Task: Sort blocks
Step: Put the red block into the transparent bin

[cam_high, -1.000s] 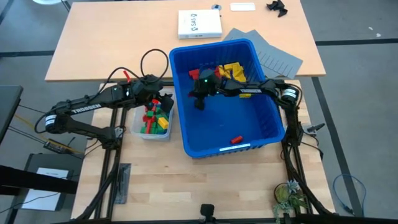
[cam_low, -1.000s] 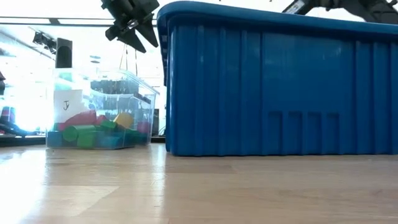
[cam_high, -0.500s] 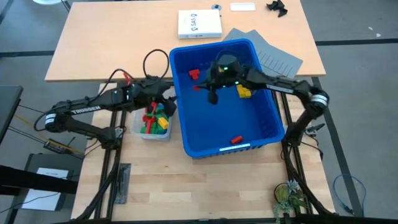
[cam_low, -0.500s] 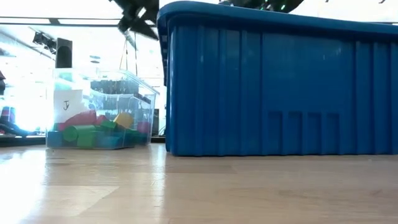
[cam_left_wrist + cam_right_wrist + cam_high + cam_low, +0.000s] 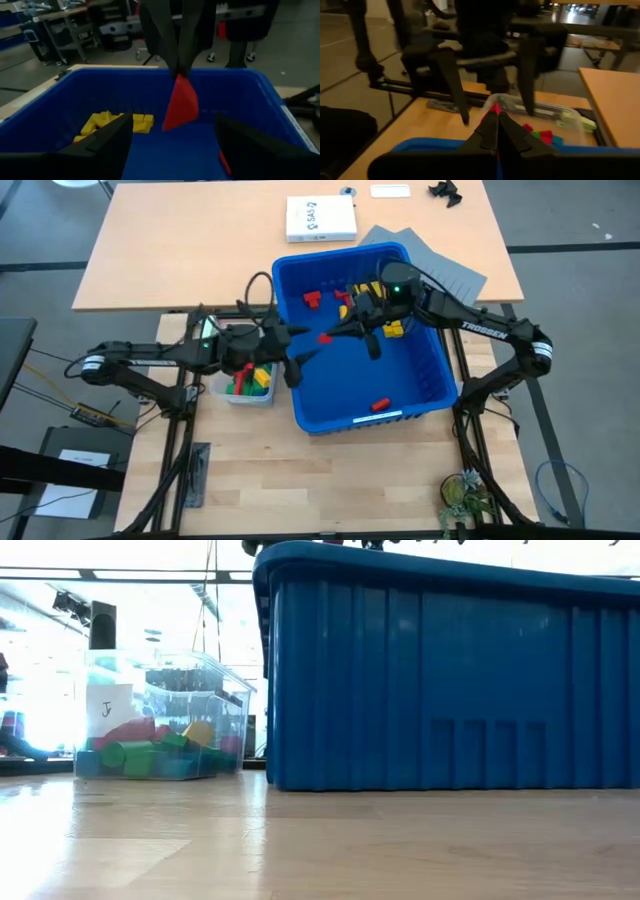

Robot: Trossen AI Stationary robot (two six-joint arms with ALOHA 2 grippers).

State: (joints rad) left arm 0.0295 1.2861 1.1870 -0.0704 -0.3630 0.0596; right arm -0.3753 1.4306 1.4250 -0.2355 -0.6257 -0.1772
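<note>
The blocks (image 5: 382,298) are small moulded plastic pieces, and one red block (image 5: 181,104) hangs pinched at its upper tip between the right tool's (image 5: 331,337) fingers, which are clamped together on it. In the left wrist view we see it as a smooth, flat-faced wedge, its long axis close to upright and its narrow end pointing to 12 o'clock into the dark tapered fingers.

In the high view this right tool sits over the bin's 9 o'clock side, reaching toward the left arm. The left tool (image 5: 294,352) faces it from just beside the 9 o'clock wall, its two black fingers (image 5: 102,142) spread apart with nothing between them.

Outward from there, the large blue bin (image 5: 420,403) is smooth glossy plastic with ribbed outer walls. We see yellow and red blocks piled near its 12 o'clock wall and one lone red block (image 5: 379,404) toward 6 o'clock. A small clear tub (image 5: 160,716) stands at 9 o'clock from the bin on the pale wooden counter (image 5: 250,480), holding red, green, yellow and blue pieces, some cylindrical.
</note>
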